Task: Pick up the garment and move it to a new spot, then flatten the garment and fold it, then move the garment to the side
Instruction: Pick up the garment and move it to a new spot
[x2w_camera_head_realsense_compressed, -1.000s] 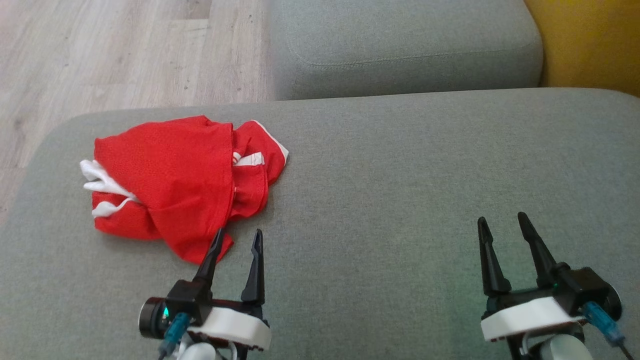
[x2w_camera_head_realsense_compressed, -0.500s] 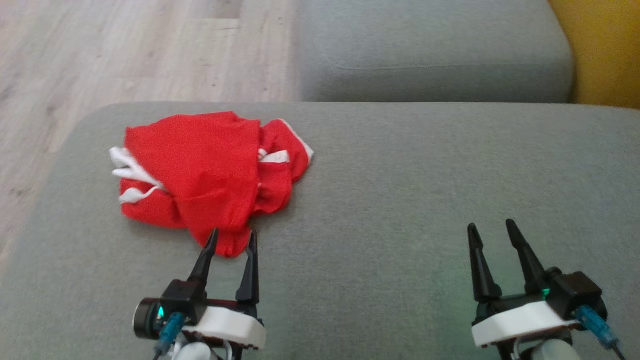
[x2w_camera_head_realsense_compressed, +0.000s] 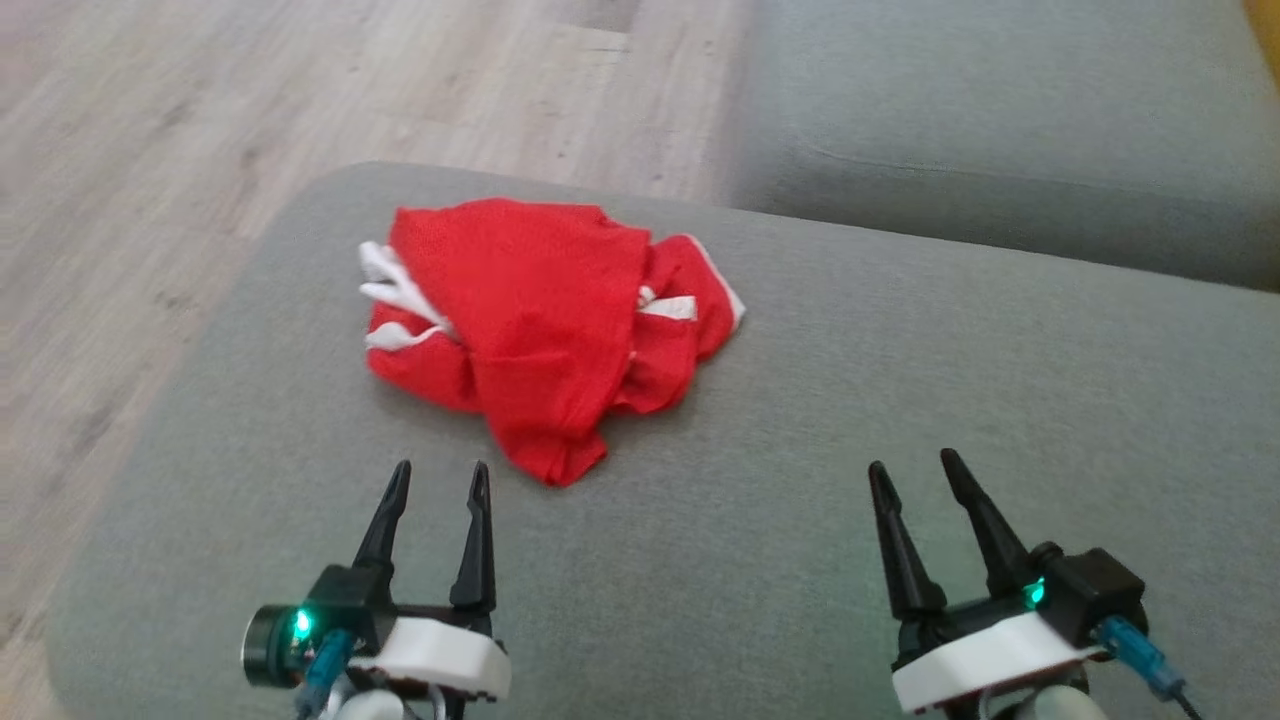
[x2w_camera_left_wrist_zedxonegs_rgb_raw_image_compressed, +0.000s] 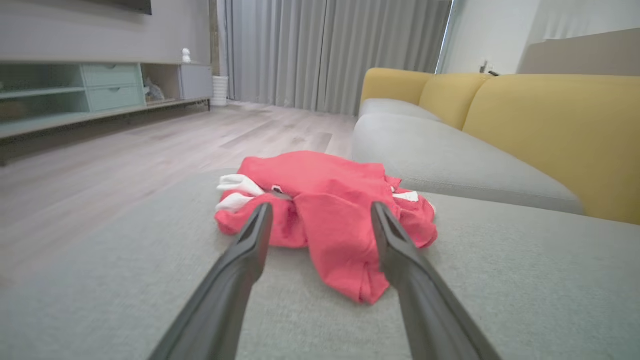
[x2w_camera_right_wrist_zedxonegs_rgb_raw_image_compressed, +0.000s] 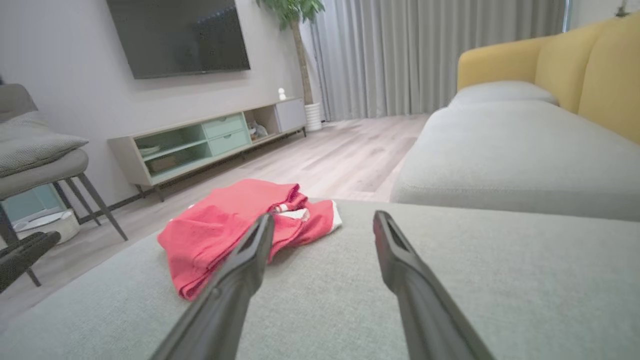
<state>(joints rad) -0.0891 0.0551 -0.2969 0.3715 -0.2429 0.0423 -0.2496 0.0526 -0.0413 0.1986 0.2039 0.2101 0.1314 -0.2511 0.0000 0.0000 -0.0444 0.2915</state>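
Observation:
A crumpled red garment with white trim lies in a heap on the grey cushion, toward its far left end. My left gripper hovers open just short of the heap's near tip, nothing between its fingers. In the left wrist view the garment sits straight ahead between the open fingers. My right gripper stands open over bare cushion well to the right of the cloth. The right wrist view has the garment ahead and to the left of its fingers.
A second grey seat cushion with a yellow backrest lies beyond. Wood floor drops off past the cushion's left and far edges. A TV cabinet, a chair and curtains stand across the room.
The head camera has swung left and tilted, so the whole scene has shifted right in view. The left gripper now sits a little short of the garment's tip instead of overlapping it. Both grippers stay open.

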